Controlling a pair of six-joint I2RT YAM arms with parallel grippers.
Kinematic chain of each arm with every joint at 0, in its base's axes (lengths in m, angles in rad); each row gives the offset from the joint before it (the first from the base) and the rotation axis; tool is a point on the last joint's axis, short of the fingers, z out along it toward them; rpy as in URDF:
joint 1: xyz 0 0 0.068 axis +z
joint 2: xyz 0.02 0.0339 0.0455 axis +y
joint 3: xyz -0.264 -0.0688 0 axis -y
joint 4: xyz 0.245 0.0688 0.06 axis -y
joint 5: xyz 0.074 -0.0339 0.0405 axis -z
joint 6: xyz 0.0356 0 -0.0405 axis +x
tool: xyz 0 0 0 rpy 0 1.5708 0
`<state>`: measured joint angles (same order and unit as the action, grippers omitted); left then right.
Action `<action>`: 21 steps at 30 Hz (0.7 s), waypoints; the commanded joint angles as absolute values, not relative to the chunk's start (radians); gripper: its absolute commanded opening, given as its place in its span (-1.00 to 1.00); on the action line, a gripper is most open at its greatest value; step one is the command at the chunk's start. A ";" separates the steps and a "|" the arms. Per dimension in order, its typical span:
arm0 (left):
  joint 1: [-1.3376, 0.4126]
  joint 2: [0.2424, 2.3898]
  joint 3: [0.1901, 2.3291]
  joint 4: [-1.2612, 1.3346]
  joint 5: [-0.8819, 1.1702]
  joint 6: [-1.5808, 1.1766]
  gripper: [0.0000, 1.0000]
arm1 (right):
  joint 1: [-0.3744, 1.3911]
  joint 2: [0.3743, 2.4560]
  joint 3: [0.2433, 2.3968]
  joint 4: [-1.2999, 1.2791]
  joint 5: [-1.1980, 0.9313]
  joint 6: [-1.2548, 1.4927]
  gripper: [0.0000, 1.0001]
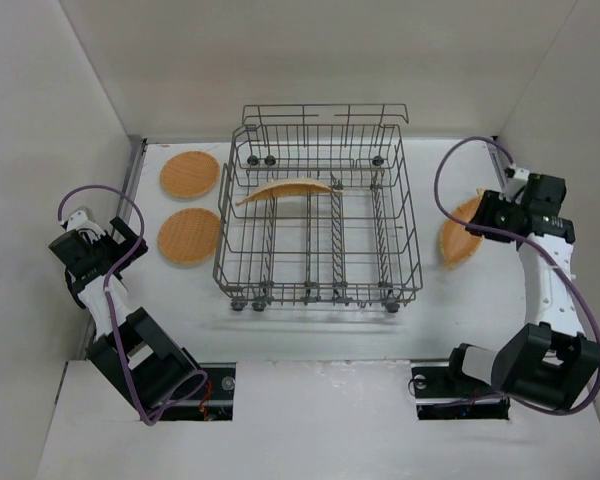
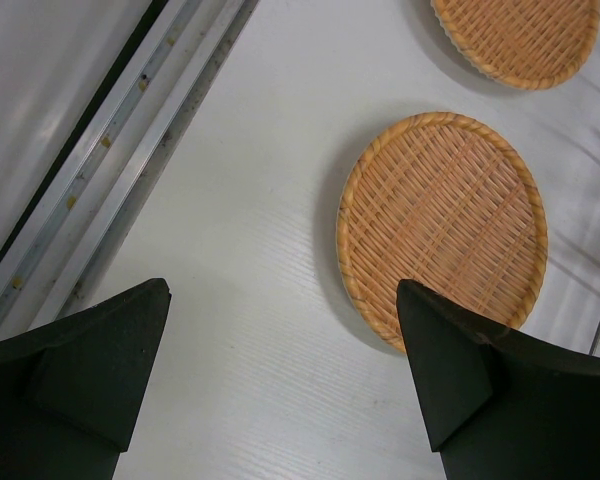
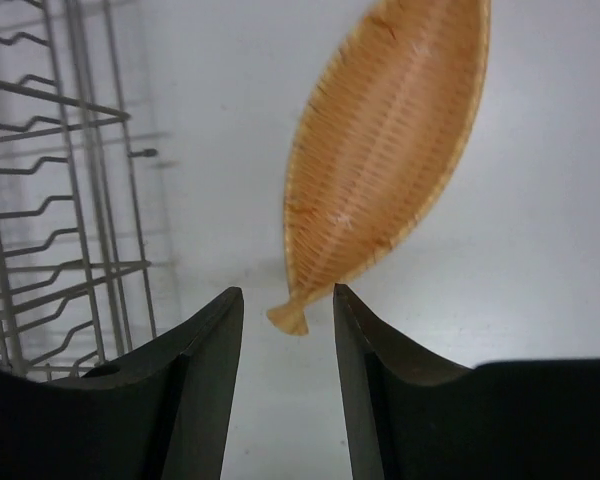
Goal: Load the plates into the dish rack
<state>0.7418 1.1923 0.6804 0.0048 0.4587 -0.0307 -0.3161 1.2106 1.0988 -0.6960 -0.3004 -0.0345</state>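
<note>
The grey wire dish rack (image 1: 320, 215) stands mid-table, with one orange-tan plate (image 1: 285, 189) lying tilted across its tines. Two plates lie flat left of it, the far one (image 1: 190, 174) and the near one (image 1: 189, 236). My left gripper (image 1: 83, 236) is open and empty over bare table (image 2: 282, 290), and the near plate (image 2: 442, 225) lies just beyond its right finger. The fourth plate (image 1: 460, 243) is boat-shaped and lies flat right of the rack. My right gripper (image 1: 487, 215) has its jaws a little apart (image 3: 287, 292). That plate's near end lies beyond the gap between the tips, clear of both fingers.
White enclosure walls stand close on the left, back and right. A metal rail (image 2: 110, 170) runs along the left wall's foot. The rack's right side (image 3: 70, 200) lies just left of my right gripper. The far plate also shows in the left wrist view (image 2: 515, 35).
</note>
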 commanded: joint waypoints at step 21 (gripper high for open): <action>0.742 1.190 0.690 0.032 0.476 -0.031 1.00 | -0.576 1.416 0.923 -0.439 -0.382 0.319 -0.08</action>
